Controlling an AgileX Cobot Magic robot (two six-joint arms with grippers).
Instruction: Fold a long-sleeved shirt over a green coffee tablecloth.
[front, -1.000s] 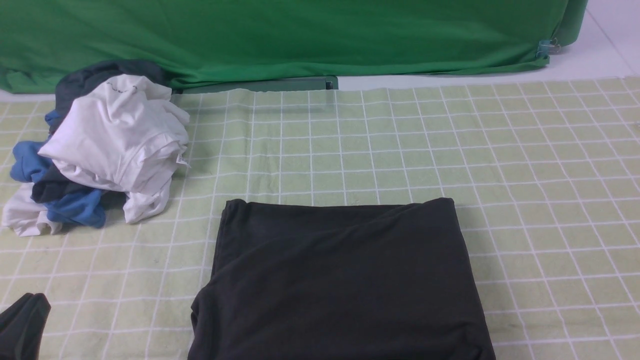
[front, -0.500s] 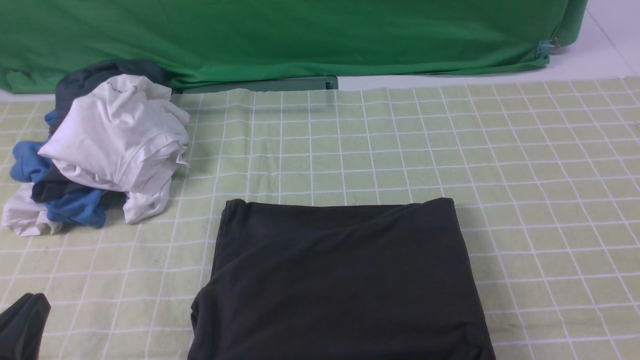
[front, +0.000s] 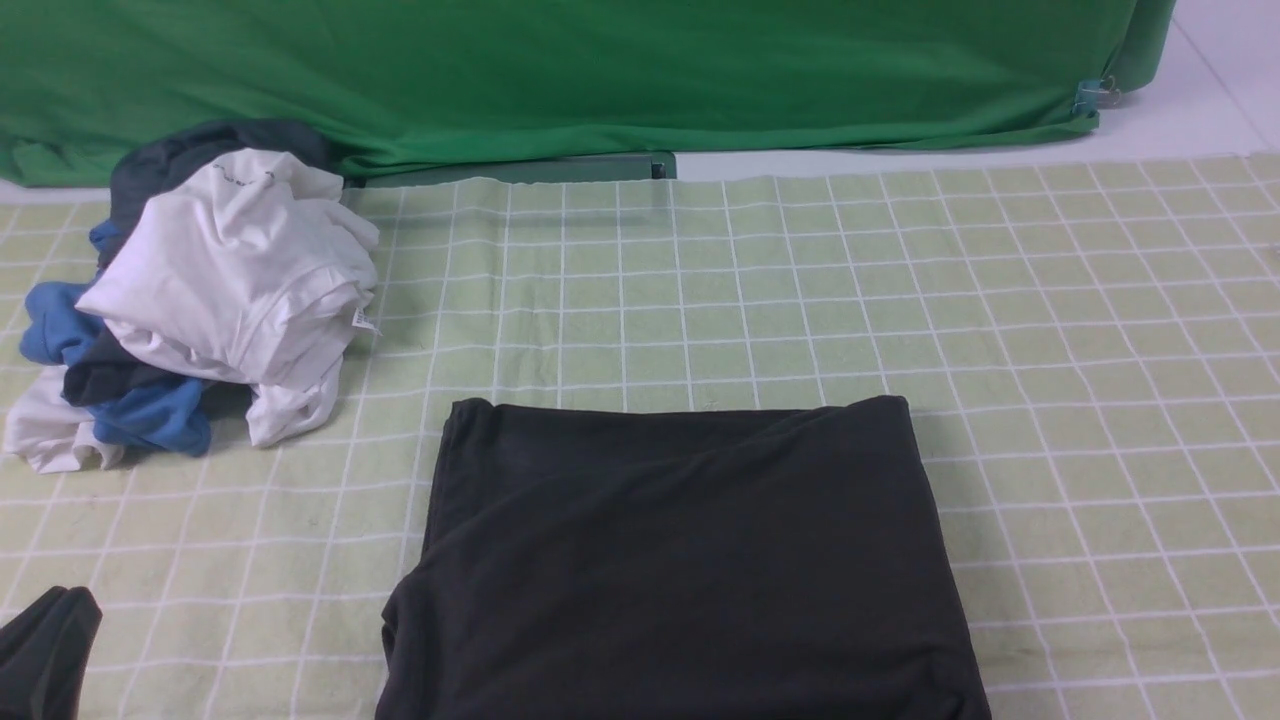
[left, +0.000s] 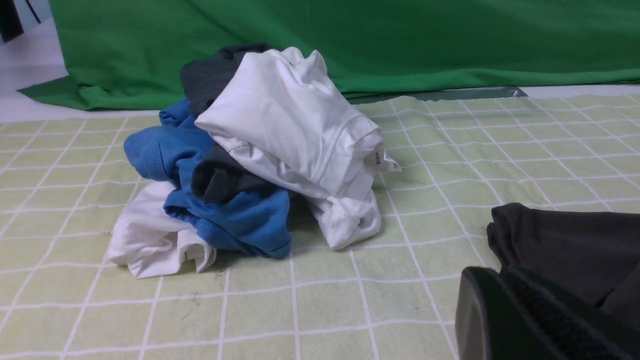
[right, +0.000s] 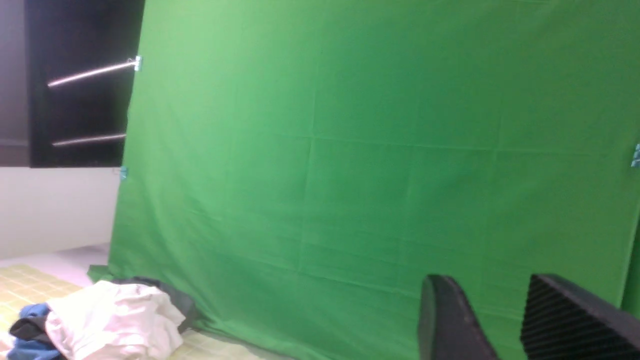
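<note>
The long-sleeved shirt (front: 680, 560) lies folded into a black rectangle on the green coffee tablecloth (front: 1080, 350), at the near middle of the front view. Its edge also shows in the left wrist view (left: 565, 240). My left gripper (front: 62, 602) sits low at the near left, well apart from the shirt. Its fingers (left: 492, 276) are pressed together with nothing between them. My right gripper (right: 486, 281) is raised and faces the green backdrop, its two fingers apart and empty. It is out of the front view.
A heap of white, blue and dark garments (front: 210, 290) sits at the far left of the cloth (left: 260, 155). A bright green backdrop (front: 600, 70) hangs behind, held with a clip (front: 1095, 95) at its right end.
</note>
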